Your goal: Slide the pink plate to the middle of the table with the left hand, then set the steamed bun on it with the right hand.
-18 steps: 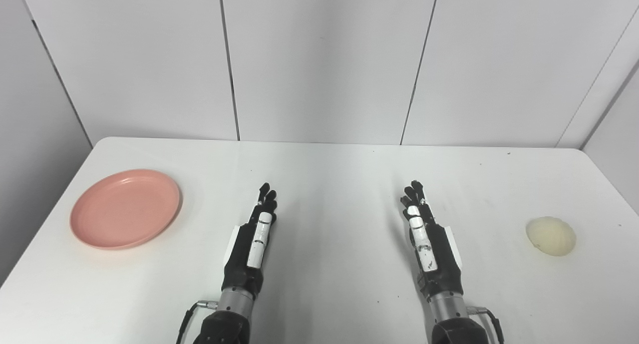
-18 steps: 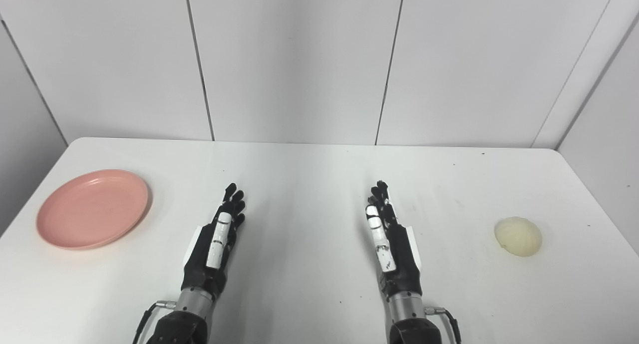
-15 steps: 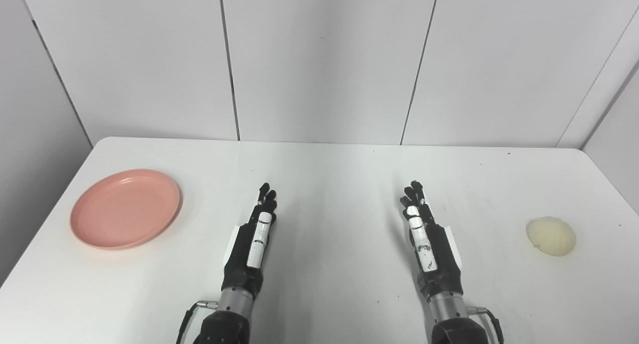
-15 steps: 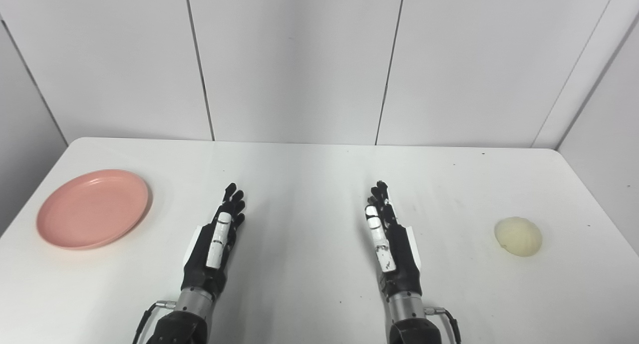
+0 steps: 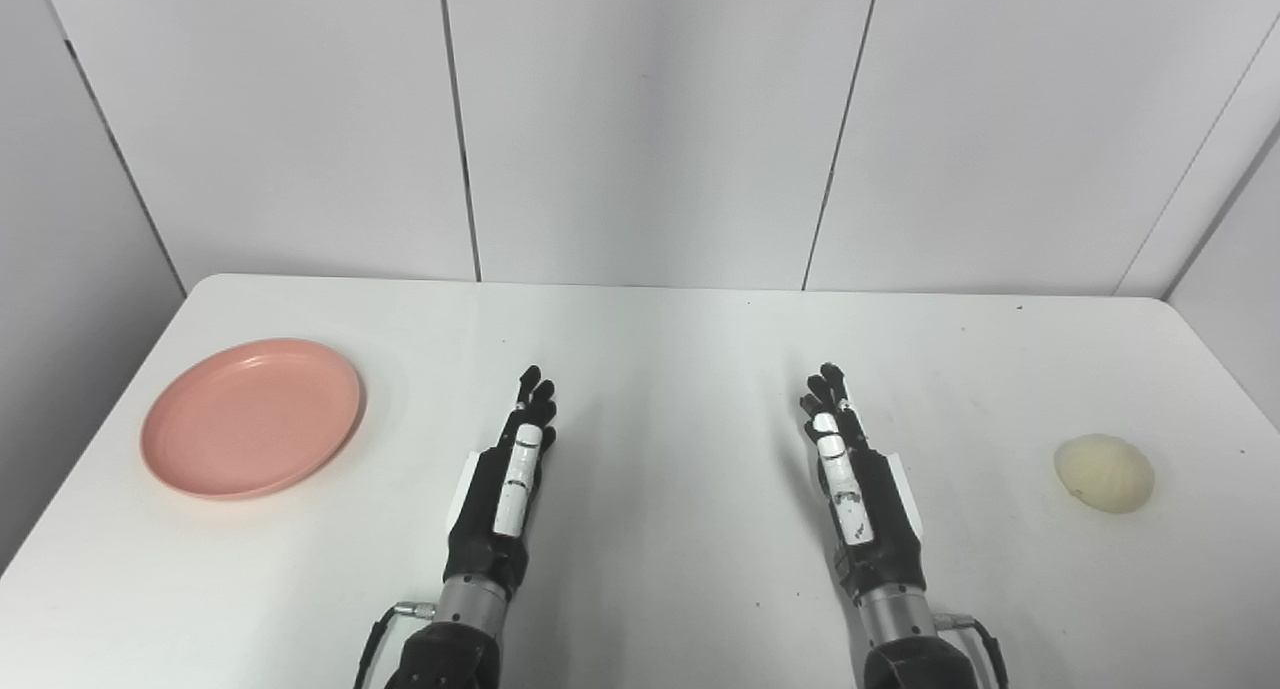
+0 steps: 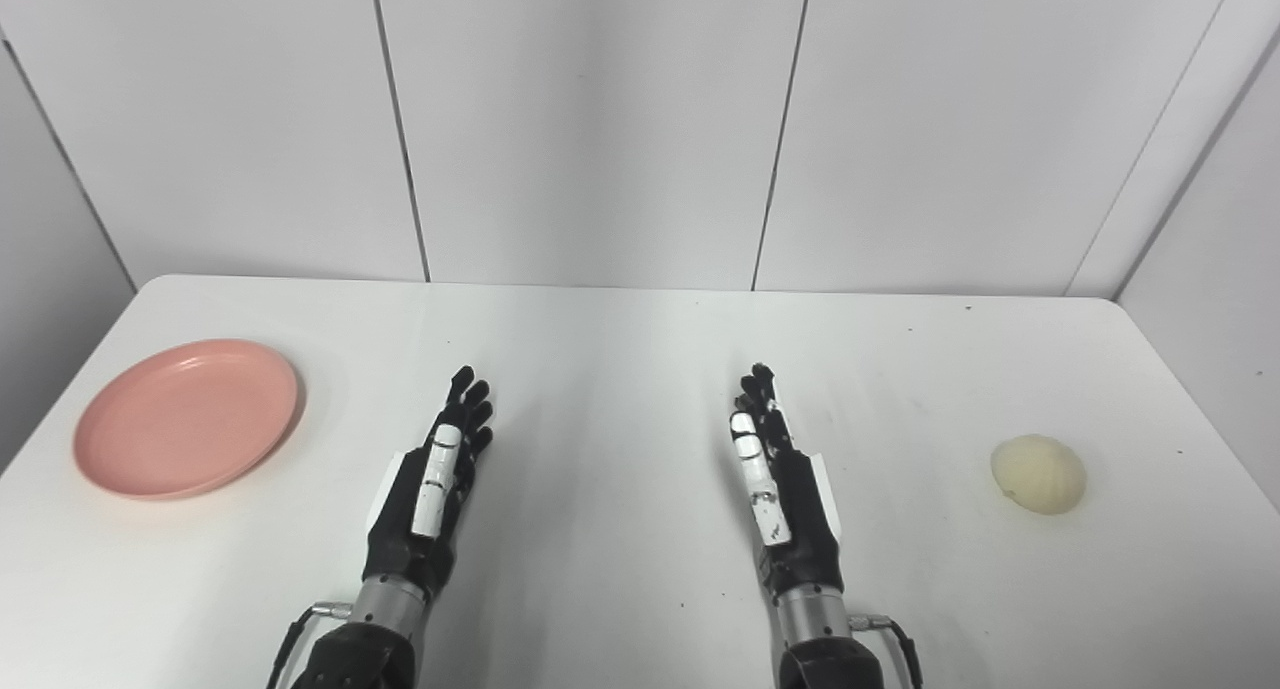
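Nothing had begun: left hand (image 5: 505, 479) and right hand (image 5: 855, 484) lay empty, fingers straight, close together. Pink plate (image 5: 252, 416) far left (steamed bun (image 5: 1103, 473) far right); plate-slide looked next.

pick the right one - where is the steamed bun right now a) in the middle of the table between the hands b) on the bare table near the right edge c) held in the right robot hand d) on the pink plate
b: the steamed bun lies on the bare table far to the right, apart from the pink plate at the left, and the right robot hand holds nothing.
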You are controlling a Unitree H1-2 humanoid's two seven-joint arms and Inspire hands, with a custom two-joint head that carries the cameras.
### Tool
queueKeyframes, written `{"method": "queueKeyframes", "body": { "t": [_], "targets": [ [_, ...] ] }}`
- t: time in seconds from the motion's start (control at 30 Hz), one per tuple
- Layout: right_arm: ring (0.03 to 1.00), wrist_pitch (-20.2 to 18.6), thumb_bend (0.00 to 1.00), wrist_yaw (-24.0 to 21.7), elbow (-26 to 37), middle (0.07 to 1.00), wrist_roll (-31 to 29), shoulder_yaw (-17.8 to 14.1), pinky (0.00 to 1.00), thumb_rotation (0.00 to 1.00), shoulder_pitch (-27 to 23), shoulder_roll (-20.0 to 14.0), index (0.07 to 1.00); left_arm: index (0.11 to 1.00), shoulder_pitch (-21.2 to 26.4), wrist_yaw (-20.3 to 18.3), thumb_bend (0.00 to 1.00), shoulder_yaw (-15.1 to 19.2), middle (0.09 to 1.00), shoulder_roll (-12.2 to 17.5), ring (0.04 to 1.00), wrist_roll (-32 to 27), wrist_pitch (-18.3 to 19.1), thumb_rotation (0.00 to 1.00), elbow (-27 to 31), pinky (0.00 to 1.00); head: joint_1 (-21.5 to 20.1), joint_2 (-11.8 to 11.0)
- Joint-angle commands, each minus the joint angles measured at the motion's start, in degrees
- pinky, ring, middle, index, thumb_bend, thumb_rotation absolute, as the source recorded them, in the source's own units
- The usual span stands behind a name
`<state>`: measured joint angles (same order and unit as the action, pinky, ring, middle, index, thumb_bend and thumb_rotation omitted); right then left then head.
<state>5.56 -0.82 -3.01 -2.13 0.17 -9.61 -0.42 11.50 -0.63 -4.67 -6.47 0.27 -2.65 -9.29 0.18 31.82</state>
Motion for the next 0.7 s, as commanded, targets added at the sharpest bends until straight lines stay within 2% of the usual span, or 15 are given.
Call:
{"method": "queueKeyframes", "body": {
  "t": [0.0, 0.37, 0.67],
  "targets": [
    [0.965, 0.55, 0.55, -0.26, 0.47, 0.971, -0.46, -0.12, 1.00, 0.89, -0.05, 0.13, 0.987, 1.000, -0.53, -0.49, 0.65, 0.28, 1.000, 0.71, 1.000, -0.28, 0.05, 1.00, -1.21, 1.00, 0.07, 0.08],
    [0.959, 0.88, 0.55, 0.19, 0.26, 0.966, 0.32, -0.11, 0.99, 0.89, -0.13, 0.16, 0.977, 1.000, -0.34, -1.34, 0.63, 0.70, 1.000, 0.53, 1.000, -2.24, -0.16, 1.00, -1.48, 1.00, 0.02, 0.05],
    [0.963, 0.67, 0.56, -0.03, 0.41, 0.969, 0.40, 0.06, 1.00, 0.91, -0.10, 0.03, 0.981, 1.000, -0.28, -0.37, 0.62, 0.49, 1.000, 0.56, 1.000, -0.61, -1.25, 1.00, -1.86, 1.00, -0.01, -0.03]
  ]
}}
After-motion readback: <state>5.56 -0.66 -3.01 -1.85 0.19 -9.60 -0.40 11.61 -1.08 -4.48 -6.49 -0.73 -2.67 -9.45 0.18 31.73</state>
